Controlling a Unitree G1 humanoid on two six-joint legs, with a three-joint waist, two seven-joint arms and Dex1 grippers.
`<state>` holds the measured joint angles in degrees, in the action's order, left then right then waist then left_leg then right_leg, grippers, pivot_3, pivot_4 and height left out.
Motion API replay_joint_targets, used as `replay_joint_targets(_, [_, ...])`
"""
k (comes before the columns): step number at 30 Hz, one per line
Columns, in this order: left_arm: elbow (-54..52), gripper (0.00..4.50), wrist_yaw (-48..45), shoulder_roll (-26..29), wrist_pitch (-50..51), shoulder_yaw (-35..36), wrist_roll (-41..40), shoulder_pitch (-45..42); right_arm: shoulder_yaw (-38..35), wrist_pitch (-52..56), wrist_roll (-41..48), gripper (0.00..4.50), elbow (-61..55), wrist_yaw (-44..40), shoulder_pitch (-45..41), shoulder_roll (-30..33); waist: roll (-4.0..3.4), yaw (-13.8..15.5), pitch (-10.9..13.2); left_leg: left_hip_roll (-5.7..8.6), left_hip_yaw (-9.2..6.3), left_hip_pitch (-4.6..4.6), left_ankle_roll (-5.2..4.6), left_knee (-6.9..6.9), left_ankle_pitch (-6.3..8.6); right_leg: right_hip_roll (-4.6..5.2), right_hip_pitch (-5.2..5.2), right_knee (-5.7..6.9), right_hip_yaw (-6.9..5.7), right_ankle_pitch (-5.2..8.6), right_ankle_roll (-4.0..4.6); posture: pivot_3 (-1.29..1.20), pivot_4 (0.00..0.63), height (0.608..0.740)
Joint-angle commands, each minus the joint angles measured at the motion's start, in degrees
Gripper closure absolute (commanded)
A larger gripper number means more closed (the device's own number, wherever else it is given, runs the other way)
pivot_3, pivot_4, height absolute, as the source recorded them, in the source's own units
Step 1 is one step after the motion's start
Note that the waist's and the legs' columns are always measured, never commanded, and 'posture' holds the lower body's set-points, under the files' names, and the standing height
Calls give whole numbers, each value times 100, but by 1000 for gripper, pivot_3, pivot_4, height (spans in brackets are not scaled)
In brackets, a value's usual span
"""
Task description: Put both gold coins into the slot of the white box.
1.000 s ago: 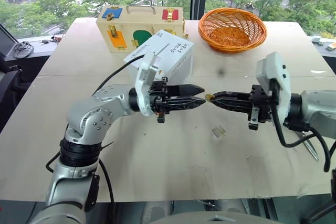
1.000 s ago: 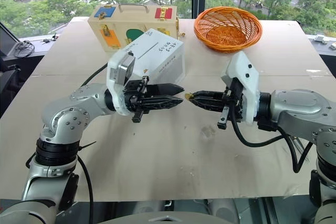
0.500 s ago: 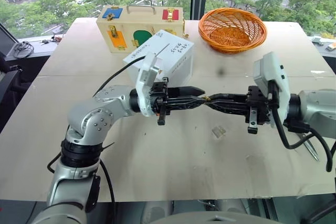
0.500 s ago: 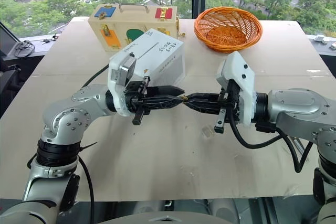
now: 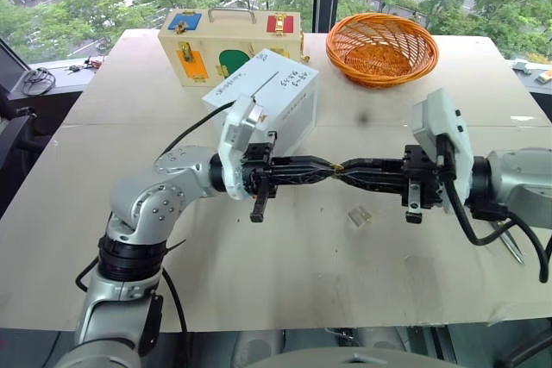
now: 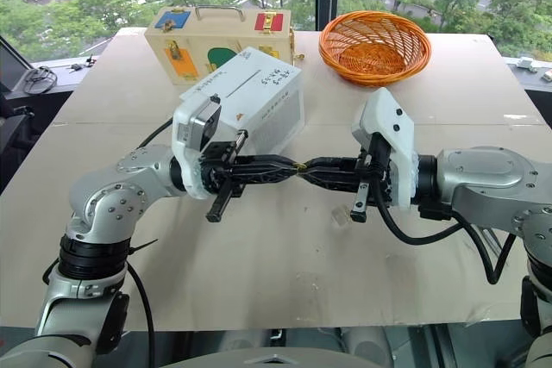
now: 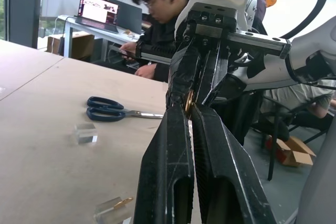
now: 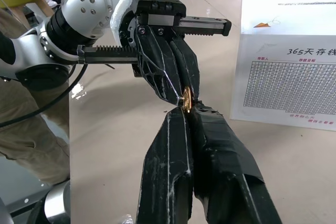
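The gold coin point(image 8: 185, 98) is standing on edge above the bench point(image 5: 259, 273), in front of the white box point(image 5: 267, 96). The left tool point(image 5: 330, 167) and right tool point(image 5: 340, 167) are meeting tip to tip, both pinching the coin between pressed-together fingers.

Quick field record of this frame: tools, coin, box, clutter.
left tool: shut on gold coin, tip to tip with the right one
right tool: shut on the same coin
stage: handover above the table, coin pinched by both
white box: behind the left arm, slot on top, nothing in it yet
second coin: can't locate
clutter: wooden box, orange basket, scissors, clear plastic pieces
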<state>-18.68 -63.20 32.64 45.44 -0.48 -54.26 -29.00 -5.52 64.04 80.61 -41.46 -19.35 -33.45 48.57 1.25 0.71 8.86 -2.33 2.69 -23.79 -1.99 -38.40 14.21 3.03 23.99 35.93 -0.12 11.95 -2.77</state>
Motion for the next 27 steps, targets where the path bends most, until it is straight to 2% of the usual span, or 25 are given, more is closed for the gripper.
replay_joint_targets(1, [-53, 4500, 37, -41, 60, 116, -200, -28, -323, -418, 293, 3503, -9, 15, 14, 7, 0, 3, 0, 0, 0, 0, 0, 0, 0, 0, 0, 0, 0, 0, 0, 0, 150, 740])
replay_joint_targets(7, [15, 4500, 242, 71, 308, 512, -556, -43, -786, -617, 229, 661, 51, -70, 454, 404, 2, 4, 1, 0, -3, -2, 0, 0, 0, 1, 0, -1, 0, 0, -1, 0, 150, 740])
replay_joint_targets(8, [37, 4500, 322, 81, 350, 597, -612, -59, -895, -645, 178, 247, 35, -134, 578, 501, 2, 2, 1, 0, -3, -2, 0, 0, 0, 1, 1, -2, 0, 0, -1, 0, 150, 740])
replay_joint_targets(9, [61, 4500, 411, 94, 387, 678, -668, -80, -1007, -685, 96, 28, 10, -203, 703, 592, 2, 2, 1, -1, -3, 0, 0, 0, 0, 1, 0, -1, 0, 0, -1, 0, 150, 740])
replay_joint_targets(13, [248, 4500, 1072, 142, 463, 1161, -825, -327, -1760, -1026, -555, 28, -251, -813, 1531, 922, 2, 8, 1, 0, -3, -1, 0, 0, 0, 0, 0, -2, -2, 0, -2, 0, 150, 740])
replay_joint_targets(16, [382, 4500, 2333, 262, 214, 1391, -27, -956, -2780, -1762, -1616, 28, -724, -1438, 2398, 850, 22, 53, 13, 1, -7, -7, 0, -1, 0, 0, -1, -2, -12, -3, -11, 0, 150, 740])
replay_joint_targets(18, [534, 4500, 3099, 391, 265, 1345, 535, -1442, -3102, -2046, -1703, 28, -723, -1404, 2603, 652, 23, 32, 13, 1, -8, -2, 0, -1, 0, -1, -6, -3, -11, -12, -27, 0, 150, 740])
replay_joint_targets(22, [1273, 4500, 3427, 746, 1044, 1051, 847, -2497, -3127, -2347, -1893, 28, -769, -1691, 2869, 629, 29, -4, 16, 4, -4, 7, 0, -2, 0, -2, -14, -3, 3, -12, -27, 0, 150, 740])
replay_joint_targets(24, [1986, 4500, 3218, 949, 1716, 699, 954, -3129, -3013, -2559, -2131, 28, -787, -1792, 2947, 606, 28, -2, 16, 4, 1, 7, 1, -1, 0, -4, -12, -2, 1, -12, -27, 0, 150, 740])
replay_joint_targets(27, [2713, 4500, 2911, 1039, 1862, 400, 1252, -3711, -2781, -2808, -2494, 28, -807, -1882, 3029, 568, 27, 3, 16, 4, -3, 7, 1, 1, 0, -7, -12, -1, -3, -2, -42, 0, 150, 740])
